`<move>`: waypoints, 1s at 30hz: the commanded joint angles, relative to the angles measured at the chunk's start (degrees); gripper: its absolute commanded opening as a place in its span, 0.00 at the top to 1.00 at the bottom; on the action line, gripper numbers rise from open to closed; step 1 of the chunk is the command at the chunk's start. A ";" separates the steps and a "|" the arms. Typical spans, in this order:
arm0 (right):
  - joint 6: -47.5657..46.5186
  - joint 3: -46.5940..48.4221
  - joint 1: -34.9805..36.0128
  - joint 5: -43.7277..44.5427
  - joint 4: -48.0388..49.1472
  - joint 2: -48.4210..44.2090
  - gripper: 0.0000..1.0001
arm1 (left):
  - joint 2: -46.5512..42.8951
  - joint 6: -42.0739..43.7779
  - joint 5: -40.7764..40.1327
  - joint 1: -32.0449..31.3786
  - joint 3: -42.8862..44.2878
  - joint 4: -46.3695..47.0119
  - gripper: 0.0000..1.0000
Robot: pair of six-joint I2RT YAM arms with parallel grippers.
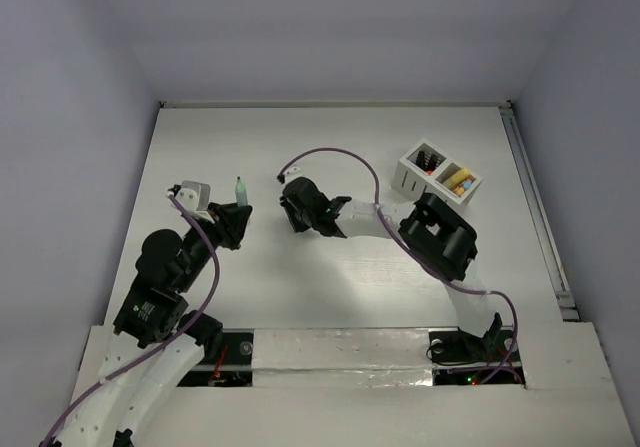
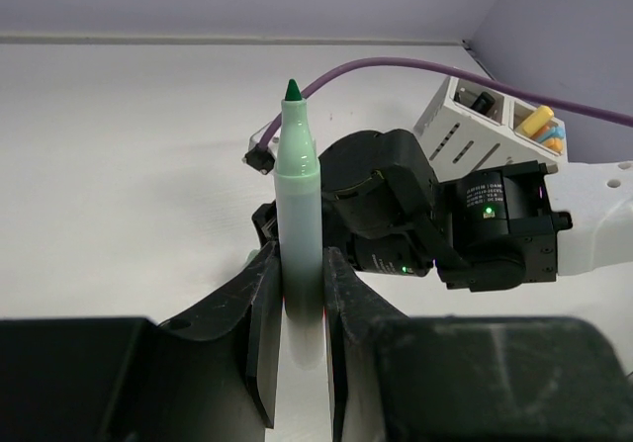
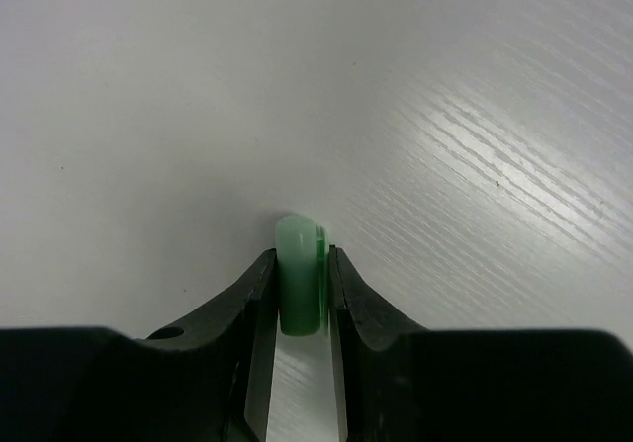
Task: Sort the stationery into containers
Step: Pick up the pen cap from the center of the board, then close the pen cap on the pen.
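My left gripper (image 2: pixel 302 309) is shut on an uncapped mint-green marker (image 2: pixel 299 215) with a dark green tip pointing up; in the top view the marker (image 1: pixel 240 189) stands above the left gripper (image 1: pixel 232 219) at table middle-left. My right gripper (image 3: pixel 300 299) is shut on a green cap (image 3: pixel 299 274), held just above the table; in the top view the right gripper (image 1: pixel 293 210) sits a short way right of the marker. The white divided box (image 1: pixel 436 174) stands at the back right, holding black, yellow and orange pieces; it also shows in the left wrist view (image 2: pixel 495 126).
A purple cable (image 1: pixel 335 155) loops over the right arm (image 1: pixel 440 235). A rail (image 1: pixel 535 207) runs along the table's right edge. Grey walls enclose the table at the back and sides.
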 commanded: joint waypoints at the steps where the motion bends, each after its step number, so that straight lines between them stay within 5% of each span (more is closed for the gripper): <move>1: 1.02 -1.85 -0.98 -1.39 -5.26 -1.97 0.96 | 0.53 0.20 1.43 -0.28 1.51 3.51 1.00; 15: 12.53 -19.33 -6.69 -8.68 25.73 -34.03 1.00 | 3.42 -8.66 14.78 -0.28 -0.95 11.58 1.00; 30: 27.30 -25.24 -8.27 -23.62 52.13 -42.76 1.00 | 12.83 -18.51 34.73 -0.28 -2.27 33.37 1.00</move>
